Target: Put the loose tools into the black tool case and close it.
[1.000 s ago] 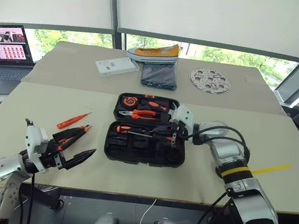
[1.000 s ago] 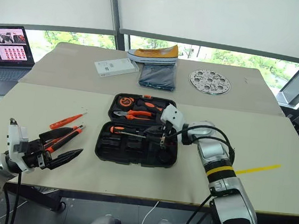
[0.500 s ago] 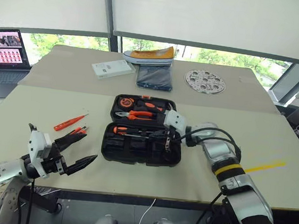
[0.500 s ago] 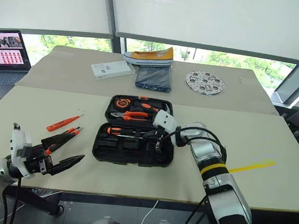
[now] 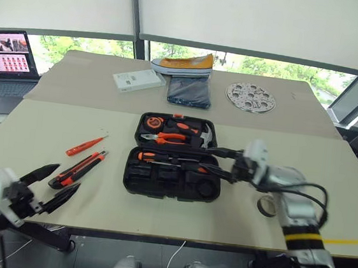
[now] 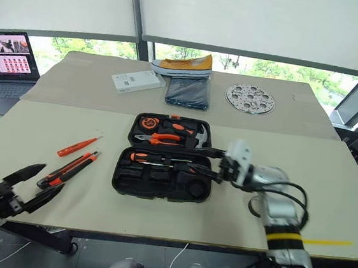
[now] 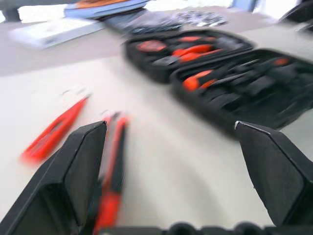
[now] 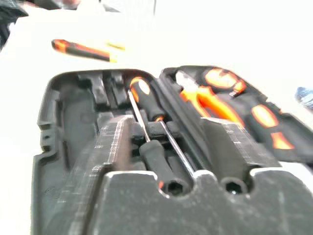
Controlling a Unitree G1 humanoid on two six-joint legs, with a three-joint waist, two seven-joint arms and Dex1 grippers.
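Observation:
The black tool case (image 5: pixel 135 175) lies open at the table's middle. Two black-and-orange screwdrivers (image 5: pixel 171 161) rest in its near half and are seen between my right fingers (image 8: pixel 113 147) in the right wrist view. My right gripper (image 5: pixel 217 162) is open and empty, level with the case's right edge and pointing left. A slim orange screwdriver (image 5: pixel 87 145) and an orange-black utility knife (image 5: pixel 79 168) lie loose to the left of the case. My left gripper (image 5: pixel 65 180) is open and empty, just near of the knife. A grey tape roll (image 5: pixel 265 206) lies beside my right forearm.
Pliers (image 5: pixel 166 136), a hammer (image 5: pixel 206 135) and a tape measure (image 5: pixel 153 121) fill the case's far half. Further back are a white box (image 5: pixel 140 79), a shoe (image 5: pixel 183 63) on a dark folded cloth (image 5: pixel 190 91), a perforated disc (image 5: pixel 251 95) and a laptop (image 5: pixel 7 58).
My right gripper has opened and drawn back to the right, off the case's near half. My left arm has pulled back and to the left, toward the table's near edge.

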